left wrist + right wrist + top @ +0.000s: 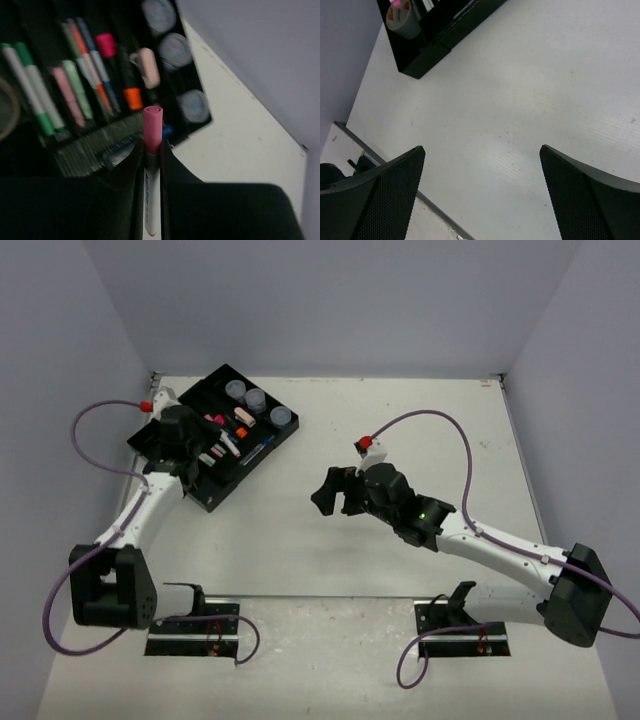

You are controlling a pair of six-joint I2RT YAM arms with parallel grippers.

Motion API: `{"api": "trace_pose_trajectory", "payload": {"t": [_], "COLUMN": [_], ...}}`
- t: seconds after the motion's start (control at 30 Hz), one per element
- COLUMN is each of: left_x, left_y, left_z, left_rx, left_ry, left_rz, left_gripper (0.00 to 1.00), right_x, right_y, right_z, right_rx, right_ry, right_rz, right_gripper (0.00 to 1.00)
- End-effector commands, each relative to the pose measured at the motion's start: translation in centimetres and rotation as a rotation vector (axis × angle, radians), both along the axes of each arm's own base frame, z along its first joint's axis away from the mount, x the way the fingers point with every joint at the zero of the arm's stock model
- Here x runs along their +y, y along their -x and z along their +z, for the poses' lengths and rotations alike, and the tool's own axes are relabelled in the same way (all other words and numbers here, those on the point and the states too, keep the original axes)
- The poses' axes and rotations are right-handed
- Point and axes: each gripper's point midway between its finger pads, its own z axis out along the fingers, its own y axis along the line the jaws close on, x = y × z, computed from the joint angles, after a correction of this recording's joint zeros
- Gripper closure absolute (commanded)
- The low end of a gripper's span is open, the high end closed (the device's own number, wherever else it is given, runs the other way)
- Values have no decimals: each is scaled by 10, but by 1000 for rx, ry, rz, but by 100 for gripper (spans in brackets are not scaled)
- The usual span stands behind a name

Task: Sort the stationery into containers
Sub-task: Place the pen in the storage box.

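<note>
A: Where is the pink pen [153, 117]?
B: The left hand [152, 147] pinches it just under the cap, above the black tray [225, 498].
A: Is it hard to hold?
B: I think it is light, stiff and smooth. It could slip, so grip the middle.
A: And the right hand [482, 152]?
B: Wide, holding nothing, over the counter [530, 75].

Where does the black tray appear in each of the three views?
Top view: the black tray lies upper left, partly under the left arm.
Left wrist: it fills the upper left, beyond the left claw shut on a pink-capped pen.
Right wrist: only its corner shows, top left.
Shared landmark: the tape ring, at the left edge of the left wrist view, top left of the right wrist view.
</note>
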Motion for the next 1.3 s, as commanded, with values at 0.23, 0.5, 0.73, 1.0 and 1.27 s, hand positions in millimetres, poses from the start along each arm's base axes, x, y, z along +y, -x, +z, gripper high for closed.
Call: {"api": "trace_pose_trajectory", "payload": {"t": [0.23, 0.5, 0.73, 1.0, 1.27], "left_x": [128, 132, 132, 132, 134], "left_y": [-43, -53, -49, -54, -51], "left_z": [-85, -96, -108, -112, -50], "left_rx": [347, 362, 379, 378, 259], "left_ry": [-185, -170, -162, -142, -140], "left_rz": [458, 465, 454, 428, 412], "left_gripper": [100, 100, 100, 67, 57], "right_x": [-33, -30, -26, -24, -25], "right_y": [-2, 0, -2, -1, -4], "right_z": [-7, -7, -10, -12, -10], "right_rx": [-31, -37, -30, -21, -23], "right_ry": [36, 20, 23, 25, 24], "right_rz": [-58, -29, -21, -3, -5], "right_gripper": [1, 1, 1, 1, 1]}}
